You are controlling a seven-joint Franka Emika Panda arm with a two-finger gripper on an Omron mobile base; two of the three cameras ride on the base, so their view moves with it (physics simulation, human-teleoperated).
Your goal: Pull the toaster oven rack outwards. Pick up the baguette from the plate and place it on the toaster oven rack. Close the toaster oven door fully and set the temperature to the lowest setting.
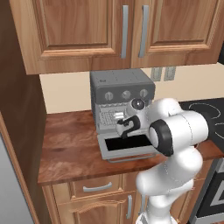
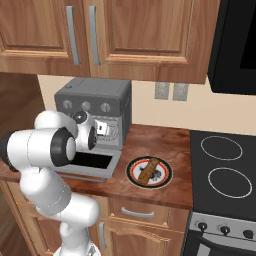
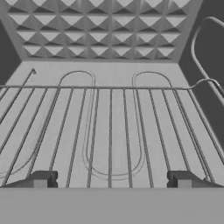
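The toaster oven (image 1: 122, 94) stands on the wooden tabletop (image 1: 70, 148) against the back wall, below the wall cabinets (image 1: 109, 30), with three round knobs in a row across its dark upper panel. The toaster oven door (image 1: 127, 146) hangs fully down, lying flat in front of the cavity with its black glass window facing up and its thin bar handle at the front edge.

The gripper (image 3: 111, 179) is at the mouth of the open cavity, pointing straight into it. In the hand view its two fingers (image 3: 41, 179) stand wide apart, released, with nothing between them; they sit just above the front part of the toaster oven rack (image 3: 109, 127). The rack's wires run front to back, from the fingers toward the cavity's rear, crossed by one bar running side to side farther in. Beyond it is the patterned back wall of the oven. In the base views the rack shows as a pale grid inside the cavity, not drawn out over the door.

The plate (image 2: 135, 177) lies on the tabletop between the oven and the black stove (image 2: 225, 170), well apart from the gripper. The baguette (image 2: 148, 170) lies across the plate's centre, its long axis running diagonally, from the near-left rim up toward the far-right rim in the right base view.
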